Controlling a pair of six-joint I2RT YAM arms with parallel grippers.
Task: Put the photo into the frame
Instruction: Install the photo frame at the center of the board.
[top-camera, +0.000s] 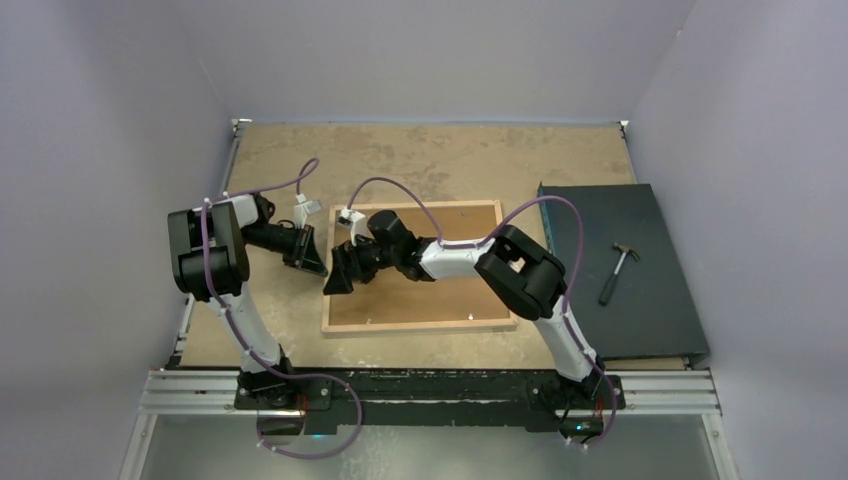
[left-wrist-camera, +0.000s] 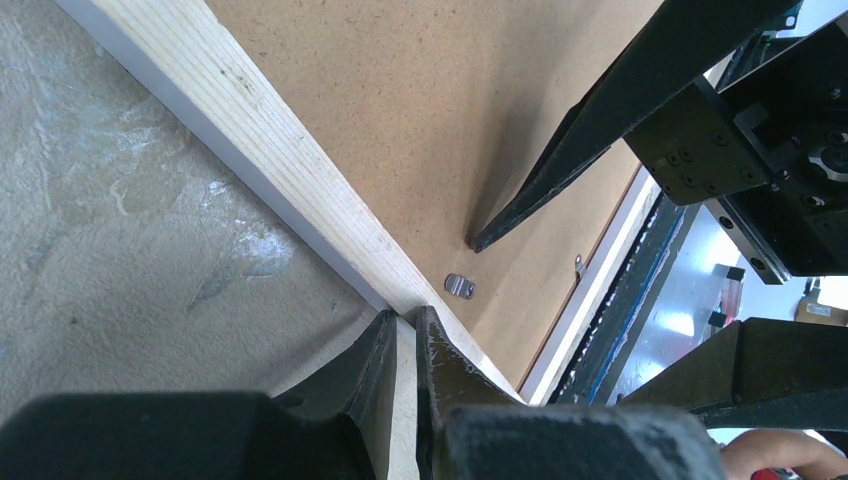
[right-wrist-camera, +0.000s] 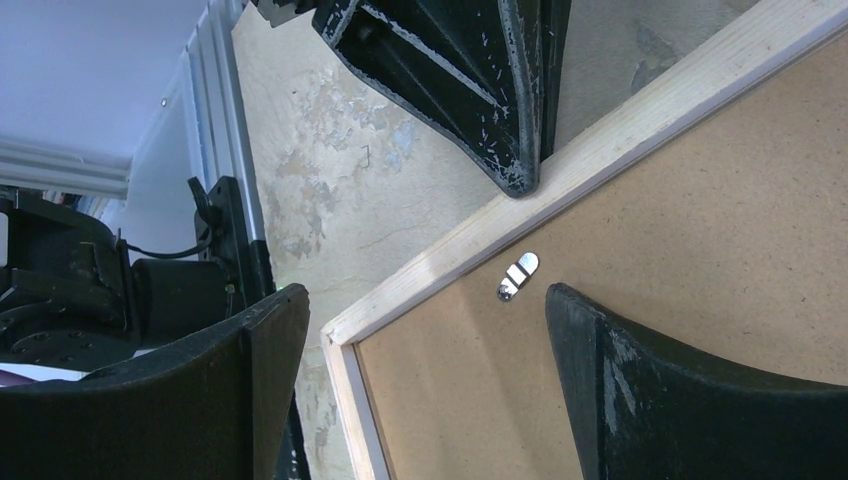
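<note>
The frame (top-camera: 420, 326) lies back-up on the table, its light wood rails around a brown backing board (top-camera: 450, 295). The photo is hidden. My left gripper (top-camera: 318, 262) is shut at the outer edge of the frame's left rail (left-wrist-camera: 260, 140), both fingertips together. My right gripper (top-camera: 338, 280) hangs open over the frame's near-left corner (right-wrist-camera: 420, 310), one fingertip (right-wrist-camera: 270, 330) outside the rail and the other (right-wrist-camera: 580, 320) above the board. A small metal turn clip (right-wrist-camera: 518, 275) sits on the board close to the rail (right-wrist-camera: 640, 125).
A dark flat mat (top-camera: 655, 320) lies at the right of the table with a hammer (top-camera: 618, 270) on it. The table top (top-camera: 420, 160) is worn tan board, walled at the back and sides.
</note>
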